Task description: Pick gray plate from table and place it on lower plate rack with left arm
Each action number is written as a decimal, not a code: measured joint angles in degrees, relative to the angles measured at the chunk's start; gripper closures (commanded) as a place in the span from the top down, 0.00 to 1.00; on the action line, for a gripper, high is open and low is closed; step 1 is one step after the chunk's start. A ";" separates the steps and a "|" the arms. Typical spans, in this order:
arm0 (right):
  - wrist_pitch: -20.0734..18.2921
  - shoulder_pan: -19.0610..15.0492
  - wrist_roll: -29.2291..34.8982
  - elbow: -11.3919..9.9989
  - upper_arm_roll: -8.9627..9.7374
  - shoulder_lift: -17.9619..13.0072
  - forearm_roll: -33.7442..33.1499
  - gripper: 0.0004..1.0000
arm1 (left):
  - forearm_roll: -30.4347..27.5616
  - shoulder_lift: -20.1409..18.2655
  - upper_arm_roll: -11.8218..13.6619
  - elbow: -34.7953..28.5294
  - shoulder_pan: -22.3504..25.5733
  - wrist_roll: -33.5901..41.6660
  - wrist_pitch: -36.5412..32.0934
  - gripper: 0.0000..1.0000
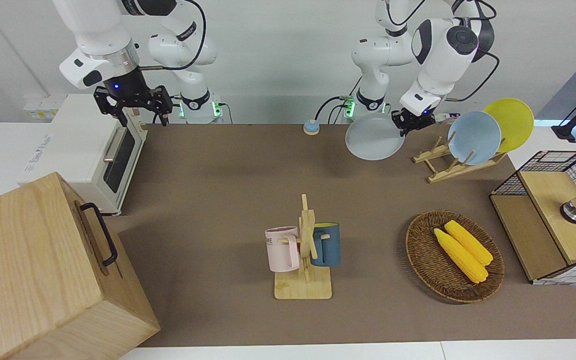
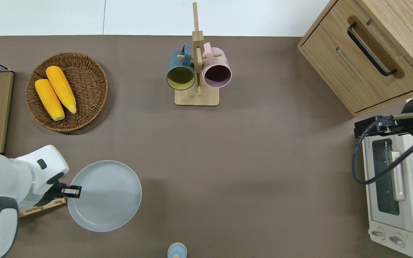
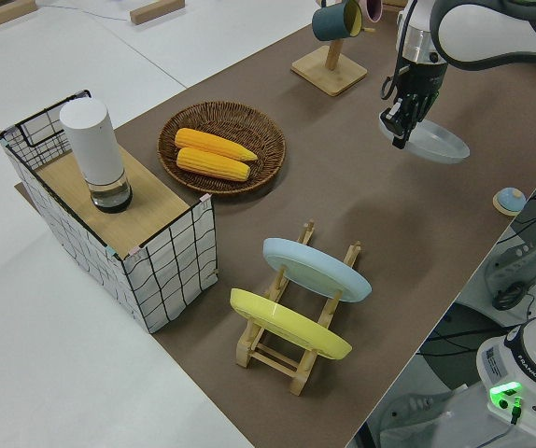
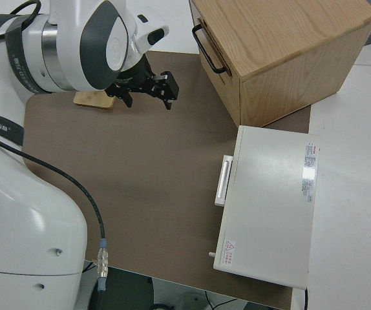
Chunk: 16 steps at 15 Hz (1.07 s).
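Left gripper (image 2: 73, 191) jaws clamp gray plate (image 2: 104, 195) by rim, plate aloft, lower left of overhead frame. We judge: tilt plate upright, line edge with free slot of lower plate rack (image 1: 438, 162), clear of light blue plate (image 1: 474, 137). Counter (image 2: 246, 161) open mid-frame. Right arm parked, jaws spread.
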 measured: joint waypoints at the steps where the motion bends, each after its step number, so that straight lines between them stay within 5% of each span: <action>1: 0.00 0.00 0.00 0.00 0.00 0.00 0.00 0.98 | 0.64 -0.14 0.01 1.38 0.34 0.00 -1.79 0.00; 7: 0.00 0.00 0.00 0.00 0.00 0.00 0.00 0.98 | 8.53 -0.44 0.04 7.84 0.49 -0.85 -8.19 0.00; 16: 0.00 0.00 0.00 0.00 0.00 0.00 0.00 0.98 | 28.07 -0.43 -2.09 10.12 0.26 -6.66 -14.18 0.00</action>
